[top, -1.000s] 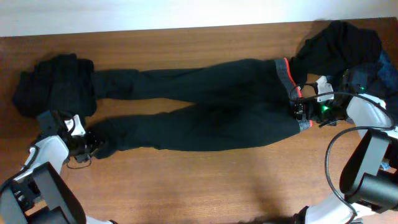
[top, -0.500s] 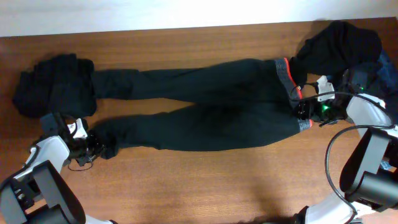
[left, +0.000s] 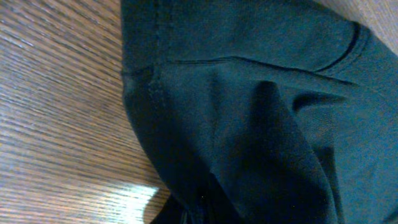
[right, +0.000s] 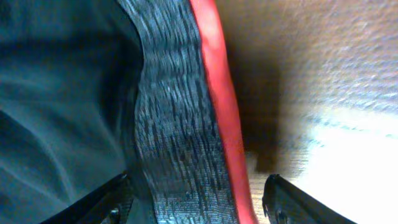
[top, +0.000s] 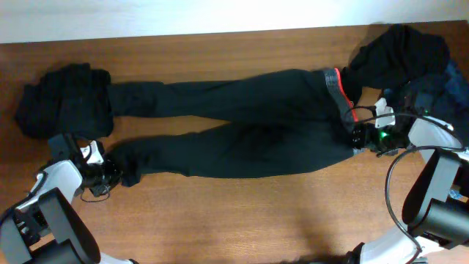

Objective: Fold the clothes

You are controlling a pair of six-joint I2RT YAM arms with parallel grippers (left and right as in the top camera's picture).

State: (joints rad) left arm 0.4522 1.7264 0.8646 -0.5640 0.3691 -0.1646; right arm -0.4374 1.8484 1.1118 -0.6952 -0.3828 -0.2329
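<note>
Wooden table [top: 220, 213], bare brown grain.

Trousers [top: 234, 139]: long, black, laid flat lengthwise across the middle of the table. The two legs run to the left and the waist is at the right. The legs lie side by side, the near one bowed slightly toward the front edge.

Left heap [top: 66, 99]: crumpled black garment at the left end, touching the end of the far leg.

Right heap [top: 399, 51]: crumpled black garment at the far right corner, touching the waist. Denim [top: 458, 77]: a blue patch beside it at the right edge, mostly hidden.

Waistband [right: 174, 124]: grey, ribbed, with red-orange lining [right: 217, 93] showing along its outer edge.

Cuff [top: 124, 167] of the near leg is bunched and rumpled.

Right gripper [right: 199, 198]: low at the near corner of the waist, jaws apart and straddling the waistband. One of the fingers [right: 112, 202] is over black cloth. The other is over bare wood, clear of the lining.

Left gripper [top: 110, 174]: at the cuff, touching cloth. In the wrist view a ridge of cloth runs down to the bottom edge and the jaws are hidden. Cannot tell whether it has closed on the cloth.
</note>
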